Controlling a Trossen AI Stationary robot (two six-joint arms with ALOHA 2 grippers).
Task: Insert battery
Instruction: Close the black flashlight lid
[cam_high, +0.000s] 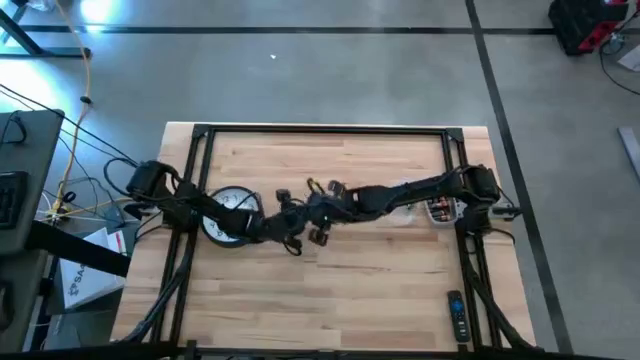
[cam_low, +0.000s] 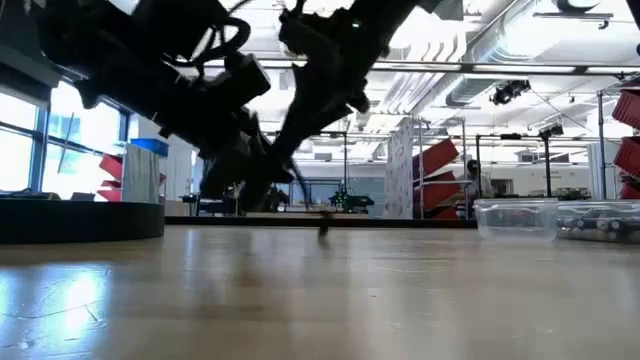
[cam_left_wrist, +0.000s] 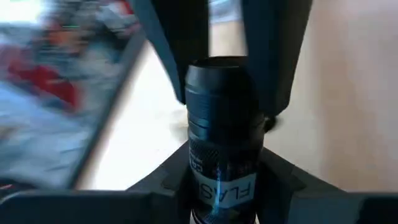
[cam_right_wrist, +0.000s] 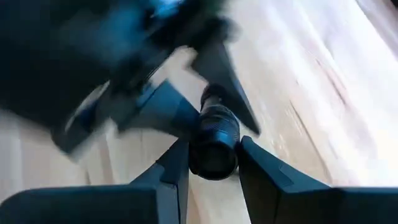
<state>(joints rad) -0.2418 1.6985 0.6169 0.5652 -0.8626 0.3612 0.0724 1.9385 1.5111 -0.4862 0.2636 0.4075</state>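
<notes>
Near the counter's (cam_high: 330, 290) middle, both my arms meet: the left end effector (cam_high: 296, 222) and the right end effector (cam_high: 318, 210) sit almost touching, raised above the wood. From overhead I cannot make out what either one has; the wrist views settle it. My left wrist view shows a black flashlight (cam_left_wrist: 222, 137) clamped between the left fingers, its barrel pointing away from the camera. My right wrist view shows the right fingers (cam_right_wrist: 267, 171) closed part way around the end of that same flashlight, with the left end effector's fingers gripping it from the far side. I see no battery clearly in any view.

A clear plastic box (cam_high: 442, 209) rests by the right arm's base; the low view shows a second clear tub (cam_low: 516, 218) beside it, and the contents look like small cylinders, too small to name. A round white dial object (cam_high: 228, 212) lies under the left arm, and a remote (cam_high: 456, 315) lies near the front right corner.

Bare wood stretches across the front half, well apart from both arms.
</notes>
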